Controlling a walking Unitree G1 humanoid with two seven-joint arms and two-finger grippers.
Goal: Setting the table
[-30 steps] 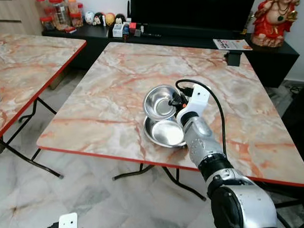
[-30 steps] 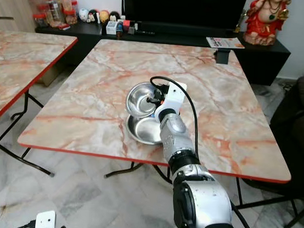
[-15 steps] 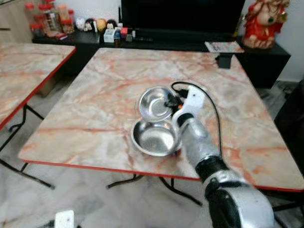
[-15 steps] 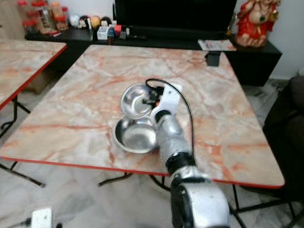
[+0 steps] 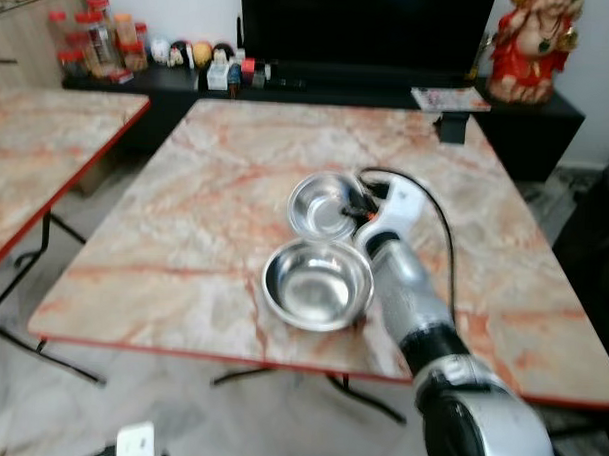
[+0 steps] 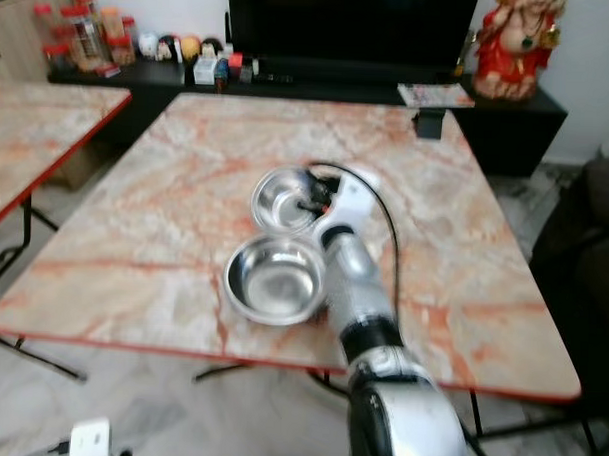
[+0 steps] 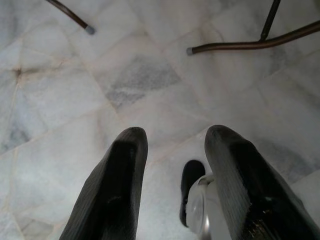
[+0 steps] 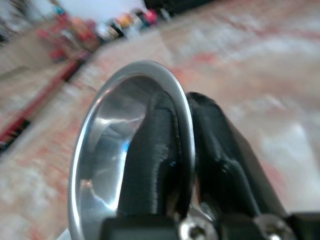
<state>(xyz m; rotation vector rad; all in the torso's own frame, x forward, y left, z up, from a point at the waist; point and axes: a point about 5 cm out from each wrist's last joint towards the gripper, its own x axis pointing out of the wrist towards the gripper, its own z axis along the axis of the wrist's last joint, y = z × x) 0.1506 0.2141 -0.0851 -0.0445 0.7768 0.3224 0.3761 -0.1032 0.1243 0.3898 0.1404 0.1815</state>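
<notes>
Two steel bowls are at the middle of the marble table (image 5: 205, 215). The larger bowl (image 5: 316, 284) rests on the top near the front edge. Just beyond it the smaller bowl (image 5: 323, 205) is tilted, and my right gripper (image 5: 357, 202) is shut on its rim. In the right wrist view one black finger (image 8: 152, 150) lies inside the small bowl (image 8: 107, 150) and the other outside, with the rim pinched between them. My left gripper (image 7: 172, 165) hangs open over the floor, holding nothing.
A second marble table (image 5: 37, 149) stands to the left. Behind the table a black TV cabinet (image 5: 339, 89) carries jars, small figures, a magazine and a red statue (image 5: 531, 46). A small black object (image 5: 453, 126) sits at the table's far right. Table legs cross the tiled floor.
The camera has shifted. The small bowl now sits clear of the large one, a little farther back, still in my right gripper.
</notes>
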